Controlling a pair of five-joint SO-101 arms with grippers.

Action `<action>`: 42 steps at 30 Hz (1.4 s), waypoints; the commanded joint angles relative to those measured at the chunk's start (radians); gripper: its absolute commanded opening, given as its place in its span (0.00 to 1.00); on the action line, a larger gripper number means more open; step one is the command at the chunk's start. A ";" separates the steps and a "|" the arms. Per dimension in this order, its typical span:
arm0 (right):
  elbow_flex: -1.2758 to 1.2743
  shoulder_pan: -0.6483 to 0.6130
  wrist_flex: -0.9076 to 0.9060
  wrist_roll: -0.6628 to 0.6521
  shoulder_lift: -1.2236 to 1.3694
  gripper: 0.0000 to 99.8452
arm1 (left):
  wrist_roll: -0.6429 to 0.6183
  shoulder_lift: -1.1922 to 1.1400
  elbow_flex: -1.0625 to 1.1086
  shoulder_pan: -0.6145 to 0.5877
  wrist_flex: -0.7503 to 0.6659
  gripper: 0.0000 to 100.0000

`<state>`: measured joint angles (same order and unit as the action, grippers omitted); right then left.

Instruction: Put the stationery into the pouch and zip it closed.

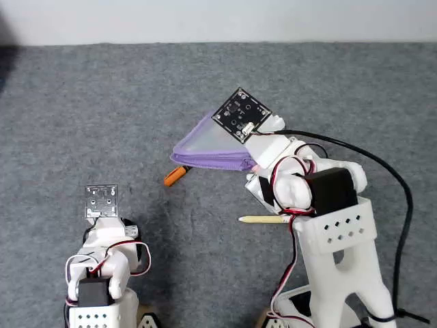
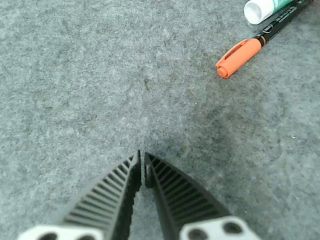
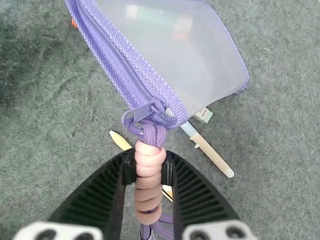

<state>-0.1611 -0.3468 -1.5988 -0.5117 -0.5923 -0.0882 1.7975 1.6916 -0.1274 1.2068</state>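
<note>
A: Surface?
B: Grey felt mat (image 1: 82,102) underneath everything, lit evenly.
A: Behind?
B: White wall (image 1: 218,20) strip along the far edge, dark patch (image 1: 5,61) at one corner.

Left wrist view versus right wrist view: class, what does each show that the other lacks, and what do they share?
The left wrist view brings the left gripper, shut on nothing, an orange-capped pen and a white tube end. The right wrist view brings the purple pouch, its pink zip cord clamped in the right gripper, and a pale pen at the pouch's corner. Both share the grey felt; an orange speck beside the pouch may be that same pen.
</note>
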 commanded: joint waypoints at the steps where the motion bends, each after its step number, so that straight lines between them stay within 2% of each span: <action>1: 0.052 0.002 -0.007 0.009 -0.028 0.01 | 0.008 0.011 -0.008 0.002 -0.020 0.01; 8: 0.061 0.004 -0.008 0.012 -0.030 0.01 | 0.041 0.012 -0.012 0.046 -0.049 0.01; 13: 0.146 -0.002 -0.015 0.043 -0.021 0.01 | 0.242 0.014 -0.015 0.029 -0.210 0.01; 16: 0.176 -0.002 -0.008 0.040 -0.019 0.01 | 0.288 0.014 -0.048 0.020 -0.342 0.01; 20: 0.180 -0.002 -0.010 0.035 -0.019 0.01 | 0.287 0.014 -0.124 0.037 -0.428 0.01; 25: 0.178 -0.024 -0.010 0.028 -0.018 0.01 | 0.281 0.014 -0.211 0.118 -0.445 0.02; 28: 0.170 -0.067 -0.010 0.012 -0.016 0.01 | 0.198 0.012 -0.240 0.190 -0.445 0.06; 33: 0.133 -0.128 0.013 -0.006 0.013 0.01 | 0.061 0.008 -0.214 0.285 -0.440 0.15; 38: 0.133 -0.199 0.007 -0.006 0.025 0.01 | 0.060 0.011 -0.133 0.321 -0.451 0.15; 42: 0.132 -0.217 -0.019 -0.006 0.021 0.01 | 0.061 0.011 -0.070 0.304 -0.560 0.15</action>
<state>-0.0384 -0.5493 -1.6065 -0.5040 -0.5662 -0.0146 1.8006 1.6103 0.1826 0.7281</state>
